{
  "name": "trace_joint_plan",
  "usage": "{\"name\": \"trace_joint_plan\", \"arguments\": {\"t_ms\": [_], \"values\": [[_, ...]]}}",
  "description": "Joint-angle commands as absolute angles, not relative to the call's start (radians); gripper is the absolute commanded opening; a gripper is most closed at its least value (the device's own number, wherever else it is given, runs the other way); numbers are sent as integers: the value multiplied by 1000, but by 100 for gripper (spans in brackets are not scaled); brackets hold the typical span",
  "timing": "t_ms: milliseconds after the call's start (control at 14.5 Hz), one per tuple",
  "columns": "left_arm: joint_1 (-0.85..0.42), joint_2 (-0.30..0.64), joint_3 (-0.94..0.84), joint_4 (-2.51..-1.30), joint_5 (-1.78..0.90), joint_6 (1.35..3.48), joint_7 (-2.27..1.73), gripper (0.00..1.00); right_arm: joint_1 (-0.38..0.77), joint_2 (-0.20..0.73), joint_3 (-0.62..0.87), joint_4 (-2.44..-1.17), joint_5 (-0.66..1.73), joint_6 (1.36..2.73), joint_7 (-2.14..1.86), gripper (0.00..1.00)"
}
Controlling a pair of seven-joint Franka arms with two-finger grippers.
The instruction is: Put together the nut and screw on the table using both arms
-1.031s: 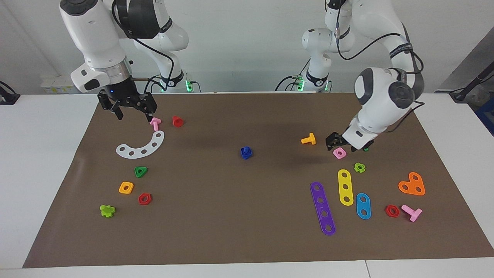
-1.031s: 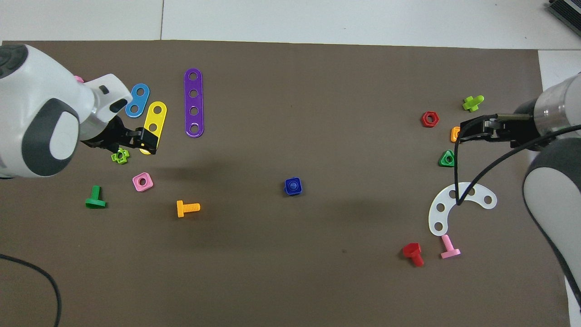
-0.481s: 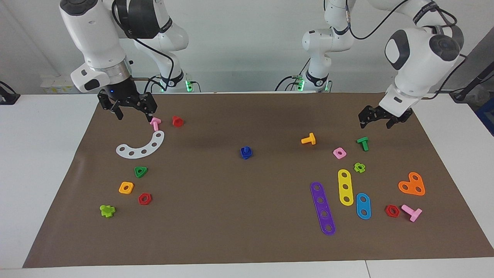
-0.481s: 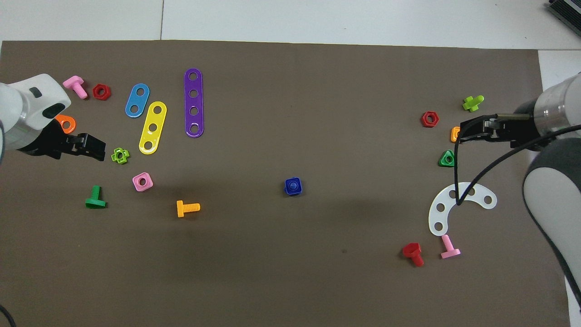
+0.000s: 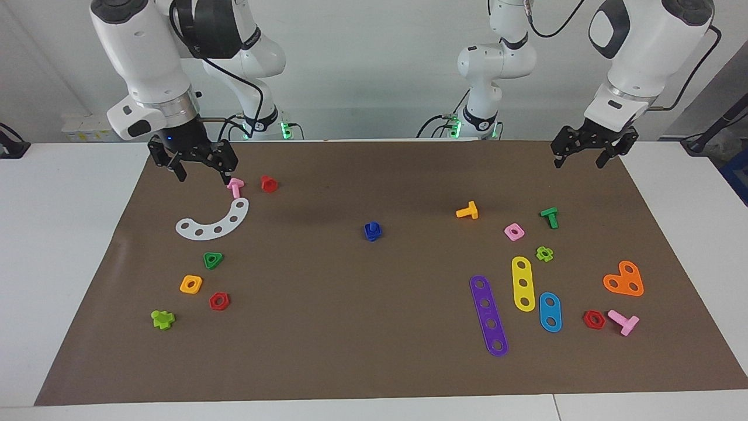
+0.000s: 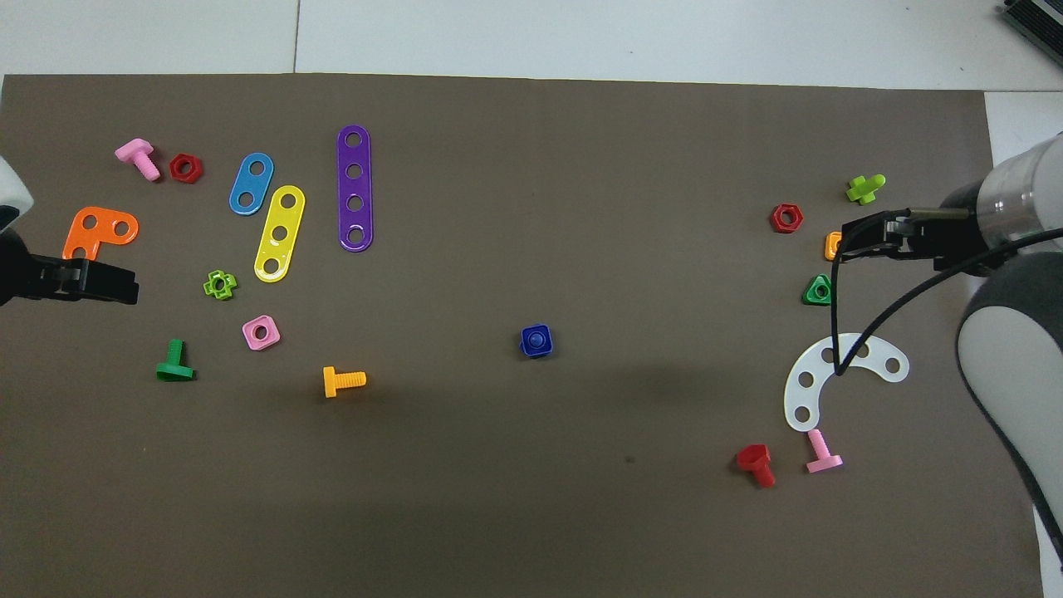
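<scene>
The blue screw [image 5: 372,224] and the blue nut [image 5: 373,233] sit together in the middle of the brown mat [image 5: 374,362]. The screw stands in the nut, so they look joined. Nothing is touching them.

What has just changed is the left arm. A second ago its left gripper [image 5: 589,146] was down low by the pink nut [image 5: 513,232] and the green bolt [image 5: 549,217]. Now it has gone up and back, and it hangs high over the mat at the left arm's end of the table. Its fingers are spread open and it holds nothing. I think this means the job is done, or nearly done, and the arm is going home.

The right gripper [image 5: 193,162] has not moved. It hangs over the mat at the right arm's end, high above the orange nut and the green triangle nut. Its fingers are open too, and it holds nothing. This arm waits.

Around the blue pair the mat is bare. The orange bolt [image 5: 468,210] is the closest thing, and it is still well apart. Toward the left arm's end lie the purple strip [image 5: 488,316], the yellow strip [image 5: 523,283] and the blue strip [image 5: 550,311]. Toward the right arm's end lie the white curved strip [image 5: 214,220], the green triangle nut [image 5: 213,259] and the orange nut [image 5: 191,284].

Nothing stands in the way of the blue pair.
</scene>
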State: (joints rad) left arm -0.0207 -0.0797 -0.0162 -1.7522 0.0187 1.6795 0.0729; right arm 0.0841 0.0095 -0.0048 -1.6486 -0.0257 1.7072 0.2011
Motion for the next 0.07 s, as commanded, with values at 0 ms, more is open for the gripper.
{"name": "trace_joint_plan", "arguments": {"t_ms": [0], "values": [[-29, -78, -14, -1753, 41, 1675, 67, 100, 72, -14, 2, -1674, -14, 1710, 178, 100]]}}
